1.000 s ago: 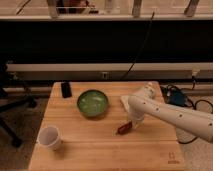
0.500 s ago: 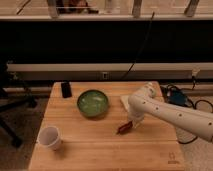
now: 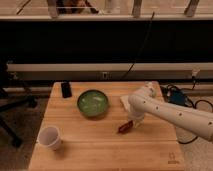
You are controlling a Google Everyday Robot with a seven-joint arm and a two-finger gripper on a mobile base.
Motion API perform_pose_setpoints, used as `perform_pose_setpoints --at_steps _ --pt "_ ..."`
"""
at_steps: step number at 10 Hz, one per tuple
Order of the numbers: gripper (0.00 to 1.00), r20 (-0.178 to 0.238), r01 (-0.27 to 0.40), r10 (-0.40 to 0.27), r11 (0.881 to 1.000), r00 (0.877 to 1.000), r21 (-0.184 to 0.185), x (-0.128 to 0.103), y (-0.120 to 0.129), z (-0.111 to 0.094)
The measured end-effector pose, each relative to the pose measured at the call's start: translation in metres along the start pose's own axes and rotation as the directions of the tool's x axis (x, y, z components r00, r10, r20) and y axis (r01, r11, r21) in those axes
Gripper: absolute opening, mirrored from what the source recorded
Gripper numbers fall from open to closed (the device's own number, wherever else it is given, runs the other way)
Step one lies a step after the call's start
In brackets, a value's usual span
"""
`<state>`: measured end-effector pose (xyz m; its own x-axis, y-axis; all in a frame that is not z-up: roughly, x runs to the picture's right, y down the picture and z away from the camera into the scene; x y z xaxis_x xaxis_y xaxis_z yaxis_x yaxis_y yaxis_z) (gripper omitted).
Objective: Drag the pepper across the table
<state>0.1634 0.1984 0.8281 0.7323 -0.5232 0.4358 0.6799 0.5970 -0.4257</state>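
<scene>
The pepper (image 3: 124,127) is a small dark red-brown piece lying on the light wooden table (image 3: 100,150), right of centre and below-right of the green bowl (image 3: 93,103). My gripper (image 3: 132,122) comes in from the right on a white arm and points down at the pepper's right end, touching or almost touching it. The arm's body hides most of the gripper.
A white cup (image 3: 50,138) stands near the table's front left. A small black object (image 3: 65,89) lies at the back left corner. A pale object (image 3: 125,102) lies by the arm behind the pepper. A dark mark (image 3: 172,159) sits at the front right corner. Cables lie right of the table.
</scene>
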Motion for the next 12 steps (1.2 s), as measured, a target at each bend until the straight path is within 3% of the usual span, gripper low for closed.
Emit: perform_pose_setpoints --at_steps 12 --pt "0.0 -0.009 0.052 -0.052 0.999 0.999 -0.006 0.012 -0.001 -0.002"
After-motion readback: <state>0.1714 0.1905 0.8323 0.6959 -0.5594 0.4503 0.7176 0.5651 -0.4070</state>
